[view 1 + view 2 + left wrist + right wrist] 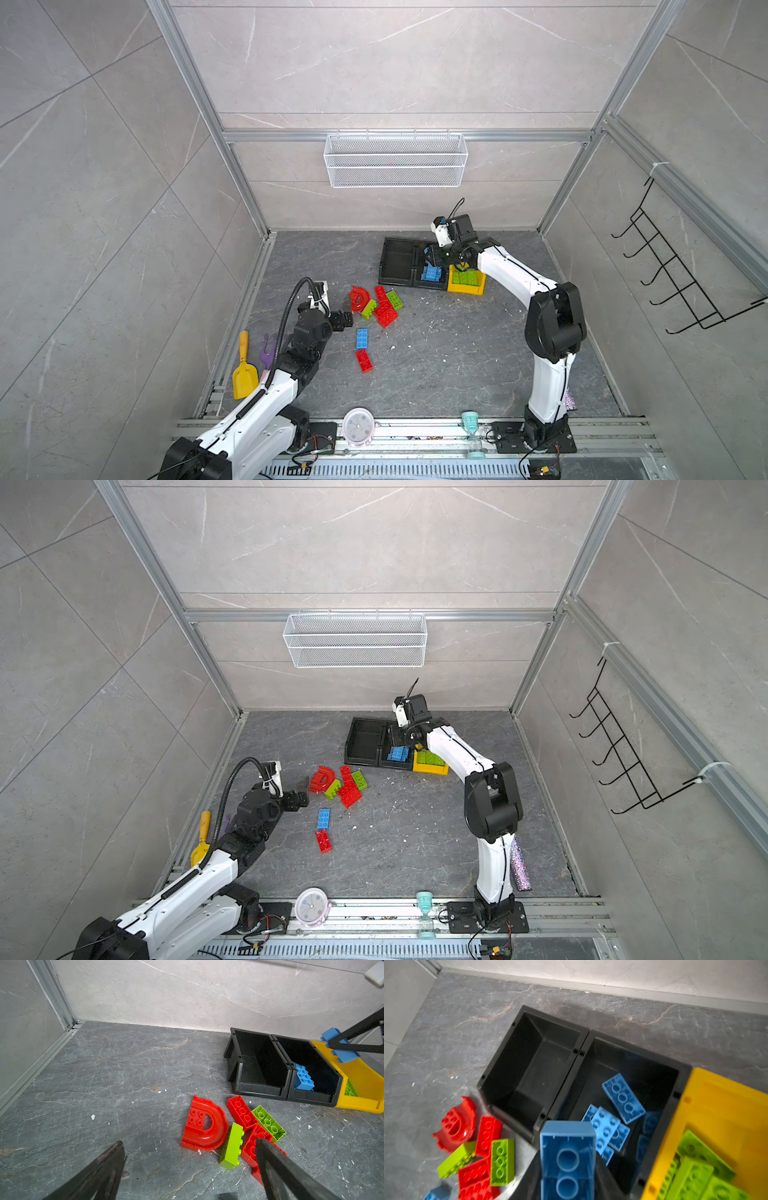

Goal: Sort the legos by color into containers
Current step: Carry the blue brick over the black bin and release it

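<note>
Brick (566, 1138), blue plastic, hollow underside, clamped by right pincer (568, 1167).

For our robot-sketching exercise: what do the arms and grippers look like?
White shells, black joints. The left arm carries a ribbed black hose, the right arm a thin black cable. The left gripper and right gripper have black tapered fingers.

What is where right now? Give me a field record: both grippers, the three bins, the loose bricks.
left gripper: open, empty, beside the pile
right gripper: shut on blue brick, above the middle black bin
end black bin: empty
middle black bin: blue bricks
yellow bin: green bricks
pile on floor: red arch, red bricks, green pieces
apart from the pile: lone blue brick, lone red brick
</note>
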`<action>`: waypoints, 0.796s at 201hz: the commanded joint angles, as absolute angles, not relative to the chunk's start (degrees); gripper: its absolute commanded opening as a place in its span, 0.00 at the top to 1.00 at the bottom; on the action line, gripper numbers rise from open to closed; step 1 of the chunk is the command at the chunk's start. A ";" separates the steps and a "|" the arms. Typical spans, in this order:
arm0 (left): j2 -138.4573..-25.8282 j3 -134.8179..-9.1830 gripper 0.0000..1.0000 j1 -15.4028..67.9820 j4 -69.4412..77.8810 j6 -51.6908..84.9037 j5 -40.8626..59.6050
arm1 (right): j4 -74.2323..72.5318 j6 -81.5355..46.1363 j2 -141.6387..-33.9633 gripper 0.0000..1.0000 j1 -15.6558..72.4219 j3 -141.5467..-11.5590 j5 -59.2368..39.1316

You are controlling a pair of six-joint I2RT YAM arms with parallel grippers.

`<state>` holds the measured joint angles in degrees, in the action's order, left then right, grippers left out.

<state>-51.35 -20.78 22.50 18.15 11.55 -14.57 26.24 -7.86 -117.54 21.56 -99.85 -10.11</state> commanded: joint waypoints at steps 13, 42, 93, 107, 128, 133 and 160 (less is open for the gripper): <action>-50.81 -23.16 0.00 22.41 19.13 11.83 -15.40 | 30.46 -9.86 -124.22 0.70 20.99 -107.74 -11.43; -49.77 -22.55 0.00 22.41 19.68 11.77 -14.35 | 32.03 -10.67 -126.73 0.64 20.47 -111.55 -11.12; -49.27 -22.49 0.00 22.42 19.70 12.16 -14.57 | 33.45 -10.04 -121.80 0.28 20.84 -109.26 -10.60; -48.84 -22.36 0.00 22.41 19.69 12.32 -15.11 | 31.78 -9.82 -117.47 0.29 22.42 -104.36 -10.50; -47.71 -21.74 0.00 22.33 19.69 12.68 -16.43 | 29.33 -10.18 -110.40 0.30 26.84 -95.46 -9.00; -47.37 -21.67 0.00 22.40 19.69 12.82 -16.82 | 28.08 -10.72 -108.80 0.30 28.28 -92.90 -8.96; -45.81 -20.72 0.00 22.24 19.70 13.41 -19.08 | 23.90 -13.35 -102.23 0.31 39.29 -82.00 -5.64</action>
<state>-47.70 -20.75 22.50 18.20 12.10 -16.05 28.01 -10.96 -107.83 30.02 -89.03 -8.29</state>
